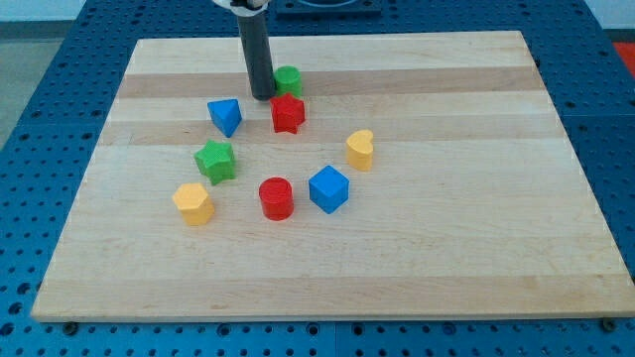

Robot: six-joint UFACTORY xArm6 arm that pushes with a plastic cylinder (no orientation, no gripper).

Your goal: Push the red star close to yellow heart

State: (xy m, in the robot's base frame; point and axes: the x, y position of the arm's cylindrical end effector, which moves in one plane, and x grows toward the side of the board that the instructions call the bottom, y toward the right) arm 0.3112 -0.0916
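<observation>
Eight small plastic blocks sit on the pale wooden table (446, 268). Red star-shaped plastic block (288, 113) lies far-centre; yellow heart-shaped plastic block (360, 150) is to its right and a bit nearer, apart from it. The tool is a bare dark rod, no jaws to spread or pinch; its tip (262, 96) rests on the table just left of and slightly beyond the star, close but contact can't be told. So the star lies right-and-near from the tip, and the heart lies further along roughly that same line: a push to the right and nearer looks lined up.

Green round block (289, 80) sits just right of the rod, touching or nearly touching the star's far side; partly hidden by the rod, shape hard to make out. It may get dragged along.

Others: blue pointed block (225, 116), green star-like block (215, 161), yellow hexagon-ish block (192, 203), red cylinder (277, 197), blue cube (328, 188). The rod's upper part is cut off at the top edge.
</observation>
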